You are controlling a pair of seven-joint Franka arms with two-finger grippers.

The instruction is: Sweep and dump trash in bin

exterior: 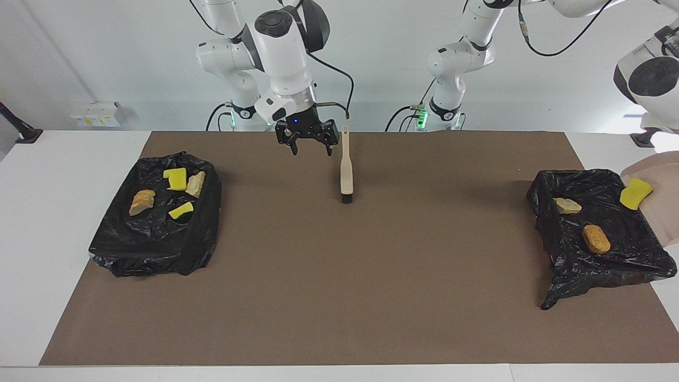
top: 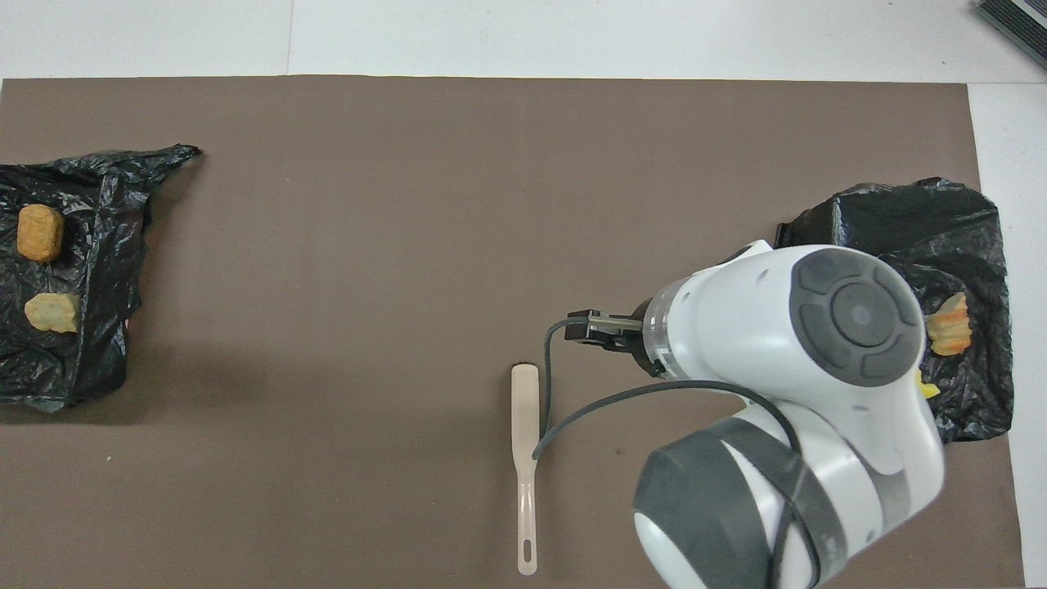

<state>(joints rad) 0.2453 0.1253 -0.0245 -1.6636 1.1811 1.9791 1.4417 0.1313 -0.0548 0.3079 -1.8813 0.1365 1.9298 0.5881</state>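
Observation:
The beige brush (exterior: 347,170) lies on the brown mat, black bristles pointing away from the robots, handle (top: 527,523) toward them. My right gripper (exterior: 306,144) hangs open and holds nothing, above the mat just beside the bristle end, toward the right arm's end. The beige dustpan (exterior: 662,199) hangs steeply tipped under my left arm, over the black-lined bin (exterior: 626,260); the gripper holding it is cut off by the view's edge. One yellow trash piece (exterior: 635,193) sits at the pan's lip. Two tan trash lumps (exterior: 567,206) (exterior: 596,239) lie in that bin.
A second black-lined bin (exterior: 154,249) at the right arm's end holds several yellow and tan pieces (exterior: 175,179). In the overhead view my right arm (top: 818,384) covers part of that bin (top: 941,213). White table borders the mat (exterior: 339,297).

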